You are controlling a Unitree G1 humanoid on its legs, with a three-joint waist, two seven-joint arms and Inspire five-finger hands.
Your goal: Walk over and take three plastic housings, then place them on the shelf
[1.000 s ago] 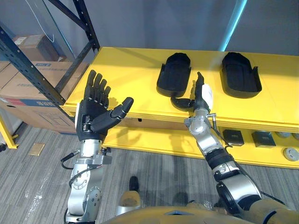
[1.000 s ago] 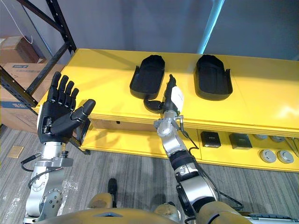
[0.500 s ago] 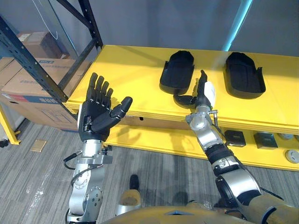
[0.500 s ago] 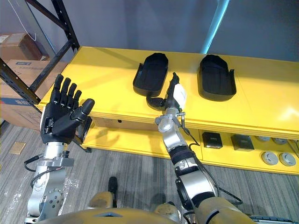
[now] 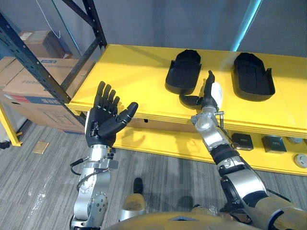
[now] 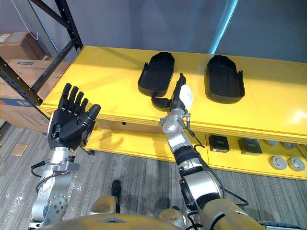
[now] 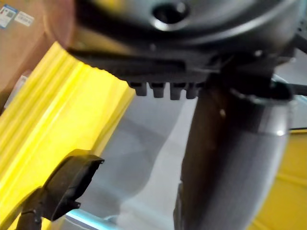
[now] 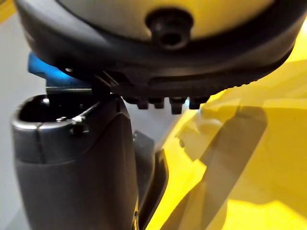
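Just beside the outstretched right hand [image 5: 208,95] lies one black plastic housing [image 5: 184,72].

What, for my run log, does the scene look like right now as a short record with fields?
surface: yellow shelf, two levels
top level: two black plastic housings lying apart, left housing and right housing
right hand: open, fingers straight, at the left housing's near end; contact unclear
left hand: open, raised before the shelf's front edge, holding nothing
lower level: small dark boxes, round grey parts
beside shelf: cardboard boxes
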